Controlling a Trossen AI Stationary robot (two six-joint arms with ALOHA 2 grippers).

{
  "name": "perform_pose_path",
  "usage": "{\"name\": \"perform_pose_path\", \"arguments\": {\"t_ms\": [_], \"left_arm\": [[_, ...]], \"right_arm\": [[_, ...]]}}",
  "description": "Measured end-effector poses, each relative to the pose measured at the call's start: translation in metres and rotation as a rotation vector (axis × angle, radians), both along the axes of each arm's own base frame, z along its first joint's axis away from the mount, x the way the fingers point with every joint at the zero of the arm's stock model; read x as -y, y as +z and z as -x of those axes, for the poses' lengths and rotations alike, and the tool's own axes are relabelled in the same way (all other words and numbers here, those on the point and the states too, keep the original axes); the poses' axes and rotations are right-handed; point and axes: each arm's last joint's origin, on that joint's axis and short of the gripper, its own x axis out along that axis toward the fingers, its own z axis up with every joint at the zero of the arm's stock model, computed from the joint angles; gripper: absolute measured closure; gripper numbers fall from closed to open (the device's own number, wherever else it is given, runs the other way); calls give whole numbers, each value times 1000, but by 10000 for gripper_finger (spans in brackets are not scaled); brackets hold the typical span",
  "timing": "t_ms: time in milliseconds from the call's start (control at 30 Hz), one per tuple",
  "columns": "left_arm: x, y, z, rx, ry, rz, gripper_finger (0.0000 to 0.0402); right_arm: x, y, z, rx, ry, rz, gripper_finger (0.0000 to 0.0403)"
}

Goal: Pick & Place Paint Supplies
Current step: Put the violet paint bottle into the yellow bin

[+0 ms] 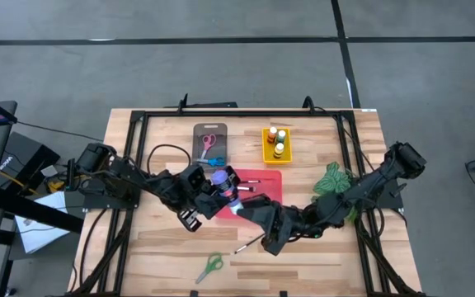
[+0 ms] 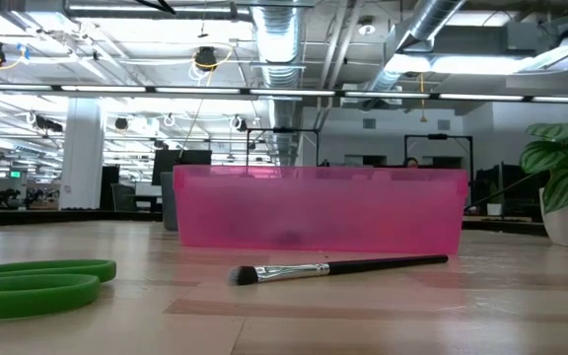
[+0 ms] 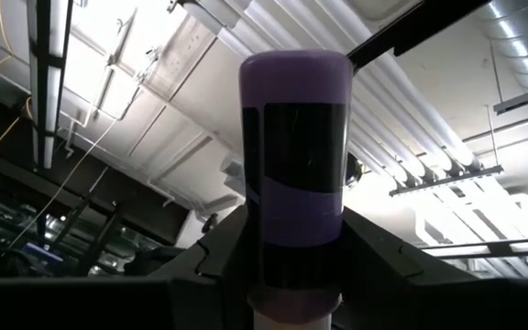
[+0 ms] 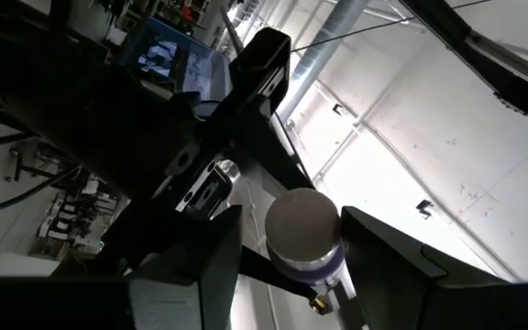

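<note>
My left gripper (image 1: 213, 188) is raised over the red tray (image 1: 264, 196) and shut on a purple bottle (image 1: 219, 176) with a black label (image 3: 293, 174), tilted upward. My right gripper (image 1: 239, 205) reaches in from the table's right, open. Its fingers (image 4: 216, 266) stand on either side of the bottle's rounded end (image 4: 301, 227). A dark-handled brush (image 2: 338, 268) and green scissors (image 1: 211, 266) lie flat on the table nearer the front edge. More brushes (image 1: 258, 183) lie on the red tray. My left gripper pinches the purple bottle between its two fingers (image 3: 223, 261) on the lower part of its body (image 3: 293, 275), just above a white end near the palm. The bottle runs along the fingers, pointing away and up, lifted clear of the tray. Whether my right gripper touches the bottle, I cannot tell.
A grey tray (image 1: 198, 130) with pink and blue scissors stands at the back, and a yellow tray (image 1: 266, 155) with small bottles to its right. A green leafy plant (image 1: 336, 177) stands under the right arm. Bare wood lies along the near edge.
</note>
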Motion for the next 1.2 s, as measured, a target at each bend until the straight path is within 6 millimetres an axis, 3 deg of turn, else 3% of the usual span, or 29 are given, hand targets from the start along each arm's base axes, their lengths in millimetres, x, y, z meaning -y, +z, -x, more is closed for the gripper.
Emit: {"name": "perform_pose_path", "arguments": {"t_ms": [633, 1200], "left_arm": [[18, -4, 1, -68, -48, -20, 273], [19, -5, 1, -71, -60, -33, 277]], "right_arm": [[-5, -4, 2, -54, -37, 82, 223], [-9, -4, 4, -62, -45, 192, 223]]}}
